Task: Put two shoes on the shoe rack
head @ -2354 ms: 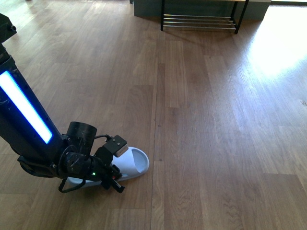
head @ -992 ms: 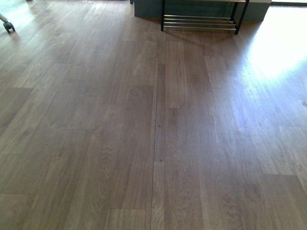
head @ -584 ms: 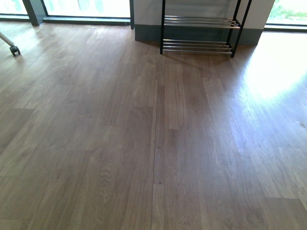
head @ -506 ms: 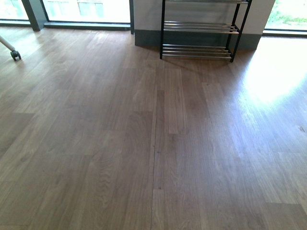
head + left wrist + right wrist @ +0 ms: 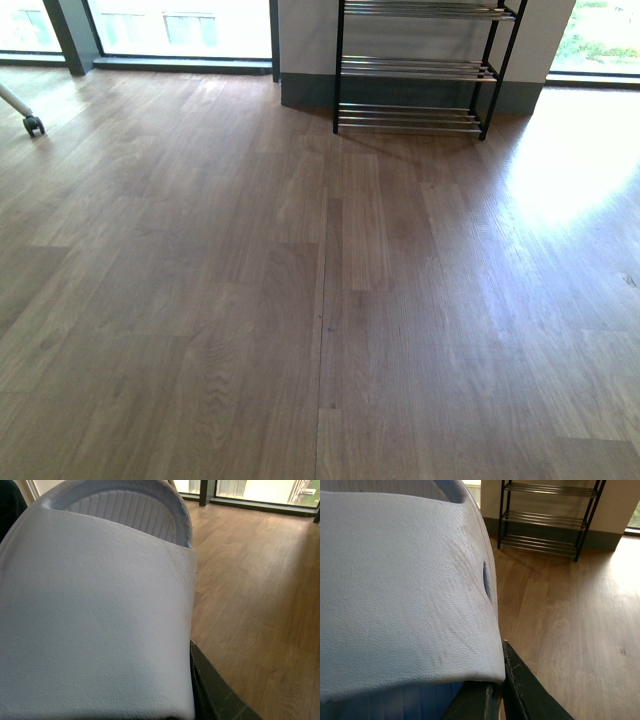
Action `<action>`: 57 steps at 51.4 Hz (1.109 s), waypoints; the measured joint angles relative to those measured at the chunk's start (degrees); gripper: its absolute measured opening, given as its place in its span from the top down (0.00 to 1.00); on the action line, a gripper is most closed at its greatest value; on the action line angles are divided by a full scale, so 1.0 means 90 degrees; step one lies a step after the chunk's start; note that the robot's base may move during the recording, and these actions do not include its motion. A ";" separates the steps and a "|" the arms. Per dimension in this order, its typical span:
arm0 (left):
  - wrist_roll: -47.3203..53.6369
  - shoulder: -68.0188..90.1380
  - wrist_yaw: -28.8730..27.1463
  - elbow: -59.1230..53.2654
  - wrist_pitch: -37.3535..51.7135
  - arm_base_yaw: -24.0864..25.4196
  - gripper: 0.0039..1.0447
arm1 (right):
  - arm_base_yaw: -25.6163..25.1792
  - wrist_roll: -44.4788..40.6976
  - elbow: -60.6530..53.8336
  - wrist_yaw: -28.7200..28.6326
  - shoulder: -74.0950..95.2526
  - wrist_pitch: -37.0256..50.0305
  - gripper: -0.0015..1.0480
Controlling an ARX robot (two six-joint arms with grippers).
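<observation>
Front view: brown wood floor (image 5: 320, 300) nearly all over. At the top middle, against the wall, the shoe rack (image 5: 415, 68), with black posts, shiny bars and three shelves in sight. At the upper left edge, a small black wheel (image 5: 33, 125).

Left wrist view: a white slide shoe (image 5: 95, 620) filling the left and middle, up off the floor, ribbed inside showing at the top. Under its edge at the bottom, a dark bit of the left gripper (image 5: 212, 692), tight against the shoe. Looks clamped on it. Cannot tell how wide, jaws hidden by the shoe.

Right wrist view: a pale blue slide shoe (image 5: 405, 590) filling the left, also up in the air. At the bottom middle, the right gripper (image 5: 520, 690), dark, touching the shoe's underside and gripping it. Nearly shut. Rack in the upper right, well apart from the shoe.
</observation>
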 joint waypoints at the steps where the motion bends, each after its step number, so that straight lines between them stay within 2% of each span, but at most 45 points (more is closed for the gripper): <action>1: -0.0002 0.0000 0.0002 0.0000 0.0002 0.0000 0.98 | 0.0000 0.0000 0.0000 0.0002 0.0000 0.0000 0.98; 57: -0.0010 0.0007 0.0007 0.0012 0.0002 -0.0005 0.98 | 0.0002 0.0002 -0.0007 0.0000 0.0002 0.0000 0.98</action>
